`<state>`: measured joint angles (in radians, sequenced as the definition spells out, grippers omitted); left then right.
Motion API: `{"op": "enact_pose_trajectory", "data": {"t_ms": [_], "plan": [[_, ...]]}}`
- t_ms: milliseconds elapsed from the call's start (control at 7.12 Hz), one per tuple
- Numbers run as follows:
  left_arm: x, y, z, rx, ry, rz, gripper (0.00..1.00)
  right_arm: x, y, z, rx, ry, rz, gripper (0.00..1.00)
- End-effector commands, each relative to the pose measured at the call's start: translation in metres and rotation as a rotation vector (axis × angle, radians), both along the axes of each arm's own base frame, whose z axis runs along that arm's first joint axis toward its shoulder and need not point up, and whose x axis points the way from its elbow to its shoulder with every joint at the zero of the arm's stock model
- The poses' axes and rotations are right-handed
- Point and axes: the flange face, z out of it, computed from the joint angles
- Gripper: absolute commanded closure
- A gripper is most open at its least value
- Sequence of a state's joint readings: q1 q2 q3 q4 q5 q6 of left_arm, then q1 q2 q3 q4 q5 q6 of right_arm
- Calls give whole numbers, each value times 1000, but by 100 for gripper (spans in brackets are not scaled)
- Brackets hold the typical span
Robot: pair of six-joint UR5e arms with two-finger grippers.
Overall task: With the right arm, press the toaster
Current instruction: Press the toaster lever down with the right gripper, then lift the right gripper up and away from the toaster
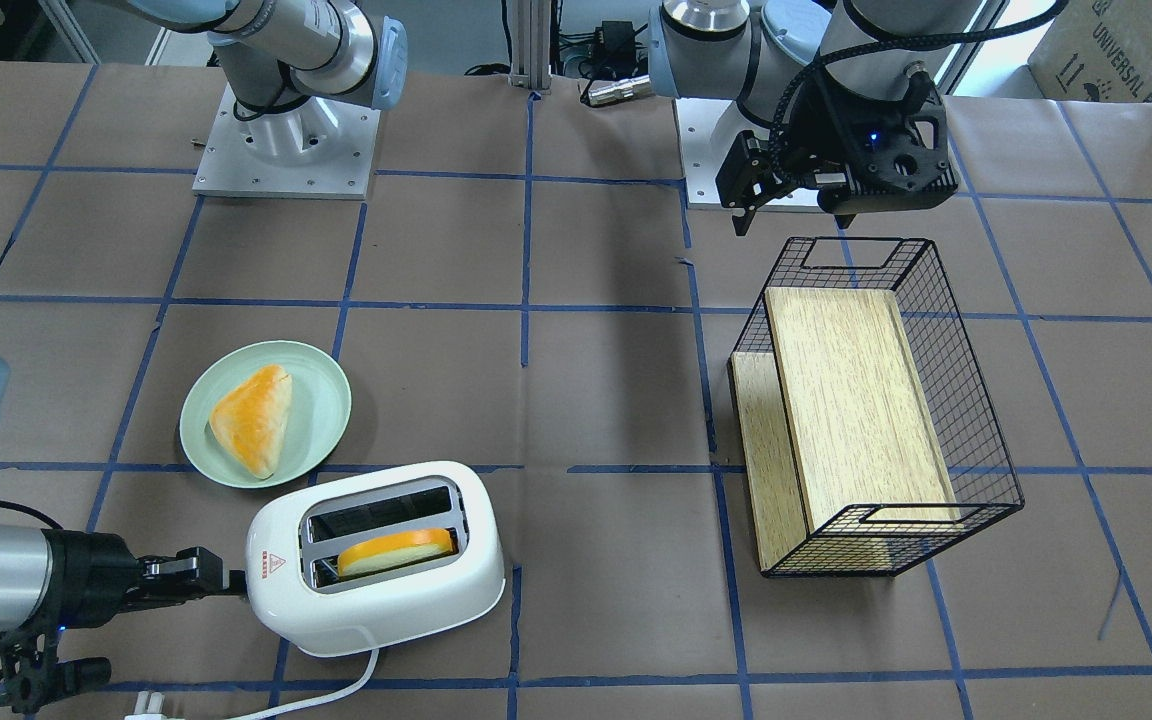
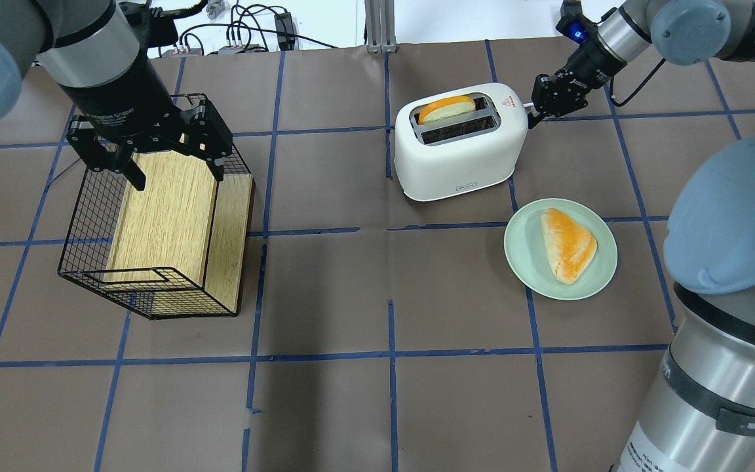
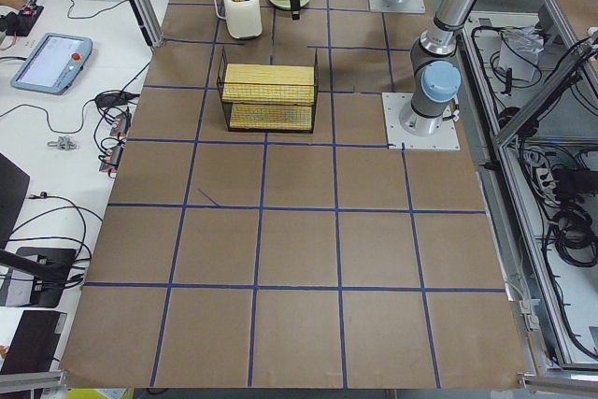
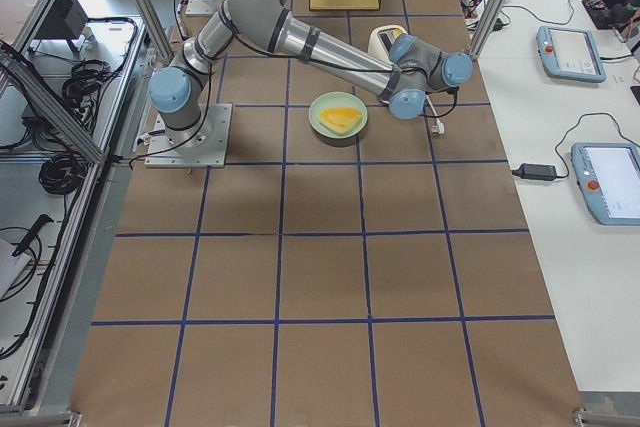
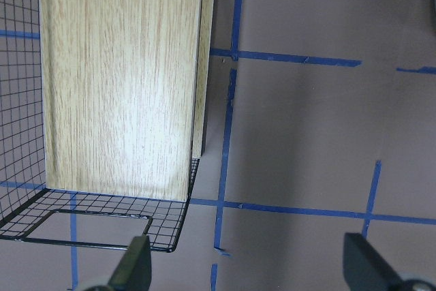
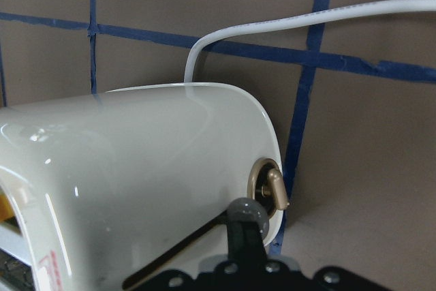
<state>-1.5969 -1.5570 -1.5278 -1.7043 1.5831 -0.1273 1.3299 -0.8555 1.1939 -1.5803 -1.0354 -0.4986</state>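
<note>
white toaster [image 1: 376,575] sits with its short end touching the right pincer [image 1: 232,581].

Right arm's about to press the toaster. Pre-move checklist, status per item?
1. Right gripper at the toaster's end face: ok. It is shut, with the tip at that end.
2. Tip on the press control: cannot tell. The wrist view shows the tip just under a tan knob, and contact is unclear.
3. Slice loaded: ok. It stands proud of one slot, and the other slot is empty.
4. Left gripper out of the way: ok. It is open, over the basket, far from the toaster.
5. Plate clear of the gripper: ok. It sits beside the toaster, off the end being pressed.
</note>
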Motion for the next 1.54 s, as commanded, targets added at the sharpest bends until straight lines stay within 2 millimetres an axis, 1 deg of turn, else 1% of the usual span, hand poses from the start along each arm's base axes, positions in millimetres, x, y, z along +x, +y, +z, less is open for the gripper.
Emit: {"op": "enact_pose_trajectory", "data": {"t_ms": [0,140,281,421,561,702,842,982,1123,1263,1404], "plan": [[0,0,0,-2,0,0,0,0,-1,-4,4,-1,0,97],[0,0,0,0,0,0,0,-1,-1,-1,2,5,-1,97],[0,0,0,0,0,0,0,2,-2,13,-10,23,-8,93],[0,0,0,-2,0,0,0,-4,-4,30,-21,93,2,37],[0,0,0,-2,0,0,0,0,0,78,-62,190,33,19],[0,0,0,0,0,0,0,24,8,125,-104,317,74,0],[0,0,0,0,0,0,0,45,17,154,-135,448,131,0],[0,0,0,-2,0,0,0,52,29,177,-156,530,159,0],[0,0,0,0,0,0,0,55,43,202,-188,543,154,0],[0,0,0,0,0,0,0,62,50,216,-207,546,160,0],[0,0,0,-2,0,0,0,70,51,217,-213,545,168,0]]}}
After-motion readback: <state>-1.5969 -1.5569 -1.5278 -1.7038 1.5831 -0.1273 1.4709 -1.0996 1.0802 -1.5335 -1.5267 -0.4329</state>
